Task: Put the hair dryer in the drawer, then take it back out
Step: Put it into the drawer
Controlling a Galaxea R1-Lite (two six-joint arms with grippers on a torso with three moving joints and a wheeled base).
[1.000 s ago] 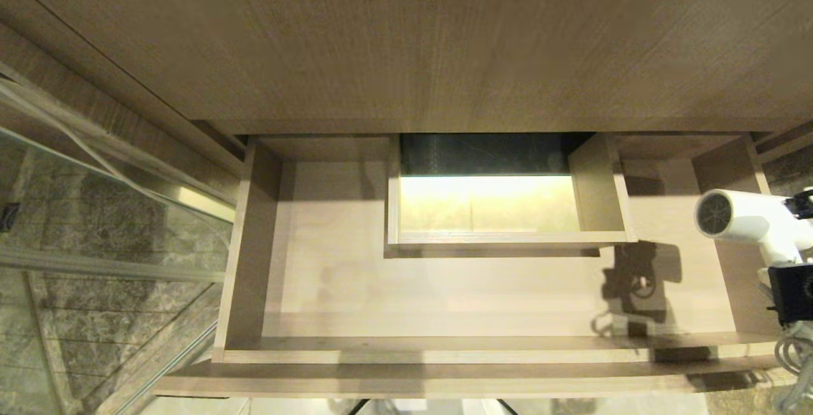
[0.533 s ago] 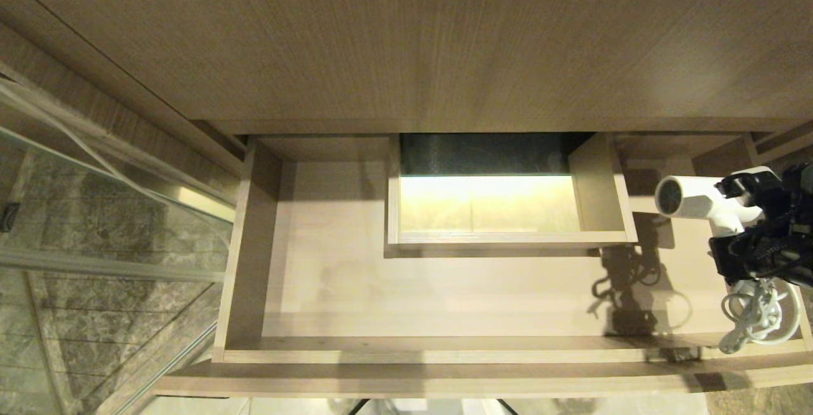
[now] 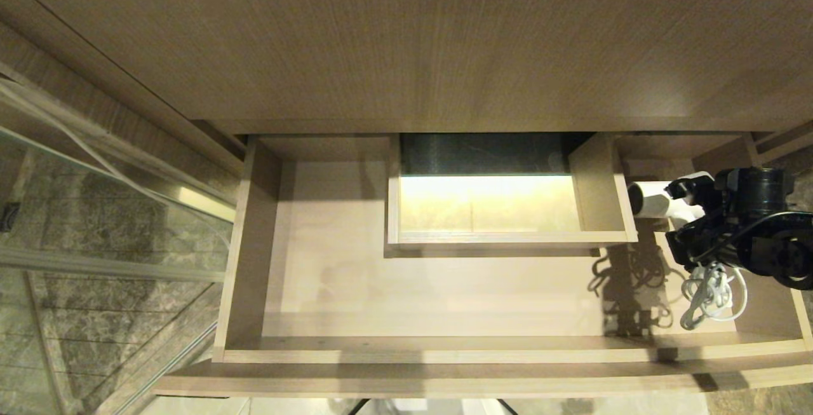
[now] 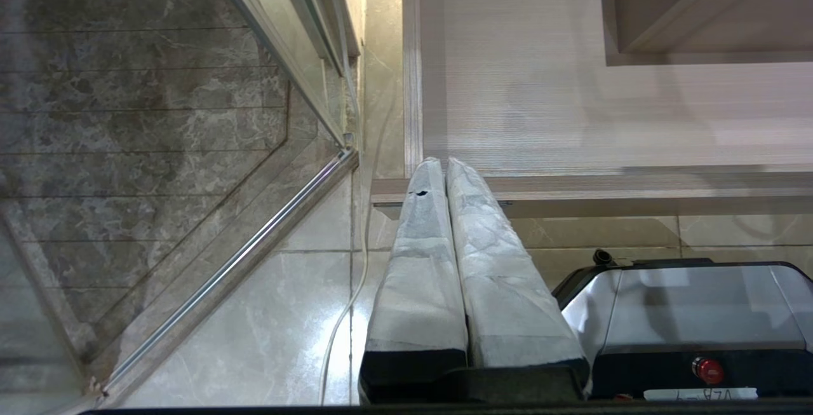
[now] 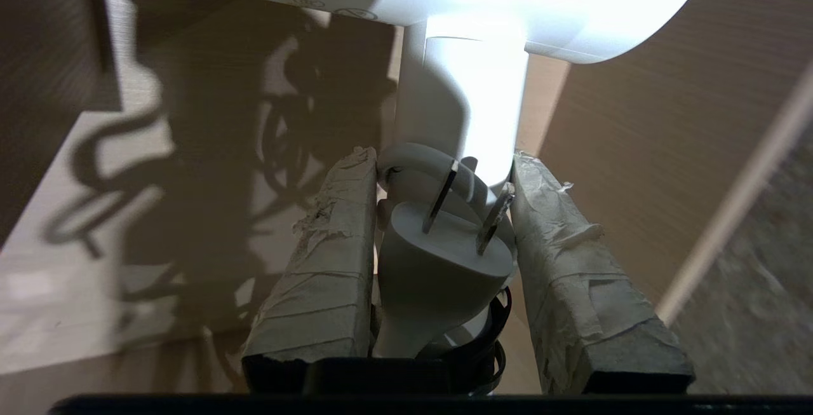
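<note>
The wide pale wood drawer (image 3: 246, 256) stands pulled out under the counter. Over its right end my right gripper (image 3: 687, 227) is shut on the handle of the white hair dryer (image 3: 649, 199), whose barrel points left beside the boxed cut-out. In the right wrist view the taped fingers (image 5: 330, 237) clamp the handle of the hair dryer (image 5: 470, 103), with the plug (image 5: 438, 256) wedged between them. The bundled cord (image 3: 710, 294) dangles over the drawer floor. My left gripper (image 4: 439, 164) is shut and empty, parked low in front of the drawer's front panel (image 4: 635, 186).
The boxed cut-out (image 3: 600, 189) fills the drawer's middle back. The counter top (image 3: 406, 40) overhangs the drawer's rear. A glass partition with a metal rail (image 3: 108, 264) stands at the left over marble floor. My base (image 4: 686, 300) sits below the drawer front.
My right arm has carried the hair dryer leftwards and down from outside the drawer's right wall into its right end. The cord bundle came along and now hangs inside the drawer.
</note>
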